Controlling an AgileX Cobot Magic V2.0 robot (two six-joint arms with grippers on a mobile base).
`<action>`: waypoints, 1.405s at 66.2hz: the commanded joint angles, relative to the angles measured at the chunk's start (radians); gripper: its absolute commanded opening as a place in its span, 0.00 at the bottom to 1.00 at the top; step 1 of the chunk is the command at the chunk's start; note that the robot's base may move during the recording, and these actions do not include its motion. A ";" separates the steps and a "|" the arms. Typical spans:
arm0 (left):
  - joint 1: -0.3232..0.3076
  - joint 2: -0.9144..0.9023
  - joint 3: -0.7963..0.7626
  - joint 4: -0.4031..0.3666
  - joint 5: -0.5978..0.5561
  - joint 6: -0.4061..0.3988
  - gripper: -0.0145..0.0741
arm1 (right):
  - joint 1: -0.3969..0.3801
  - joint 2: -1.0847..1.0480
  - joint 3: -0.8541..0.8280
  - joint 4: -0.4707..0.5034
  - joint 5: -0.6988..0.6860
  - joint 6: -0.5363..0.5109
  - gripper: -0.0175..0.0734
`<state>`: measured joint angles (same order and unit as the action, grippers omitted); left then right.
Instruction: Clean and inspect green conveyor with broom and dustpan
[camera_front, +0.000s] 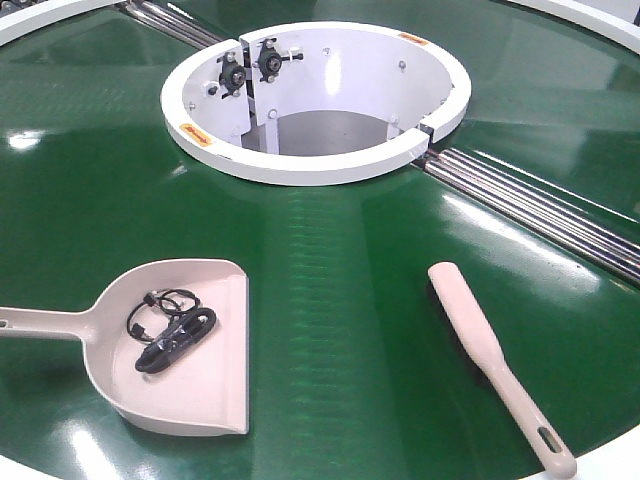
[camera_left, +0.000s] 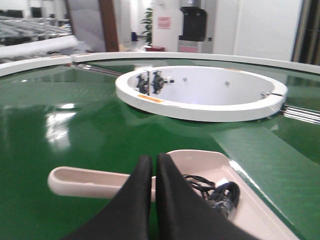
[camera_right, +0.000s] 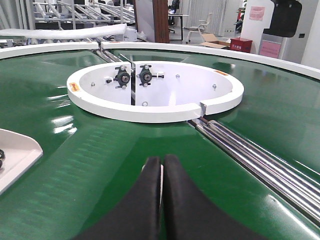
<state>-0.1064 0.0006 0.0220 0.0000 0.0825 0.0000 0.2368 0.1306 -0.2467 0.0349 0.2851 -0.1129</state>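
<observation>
The green conveyor (camera_front: 330, 300) carries 2 tools, well apart from each other. The dustpan (camera_front: 190, 345) lies flat on the left side of the belt, its handle running off the left edge of the front view and its flat lip facing right. Inside the scoop rests a tangle of black cable (camera_front: 172, 328). The broom (camera_front: 495, 360) lies flat on the right side, bristles down, its slotted handle end pointing toward the near right edge. Beyond both tools sits the white ring (camera_front: 315, 100), with metal rods (camera_front: 540, 205) running from it to the right. In the left wrist view, the left gripper (camera_left: 153, 167) has both black fingers pressed together with nothing between them; it sits above the dustpan handle near where the handle meets the scoop, and does not touch it. In the right wrist view, the right gripper (camera_right: 162, 167) likewise has its fingers together and empty, over the belt; the broom is mostly hidden behind them, and only a corner of the dustpan shows at left.
</observation>
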 joint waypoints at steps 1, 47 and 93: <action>0.017 -0.035 0.016 0.045 -0.002 -0.097 0.15 | -0.002 0.011 -0.027 0.000 -0.079 -0.007 0.18; 0.023 -0.027 0.016 0.055 -0.018 -0.100 0.15 | -0.002 0.011 -0.027 0.000 -0.079 -0.008 0.18; 0.023 -0.027 0.016 0.055 -0.018 -0.100 0.15 | -0.138 0.005 0.023 -0.076 -0.134 0.003 0.18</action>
<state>-0.0864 -0.0123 0.0278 0.0564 0.1469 -0.0891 0.1759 0.1248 -0.2255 -0.0193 0.2672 -0.1268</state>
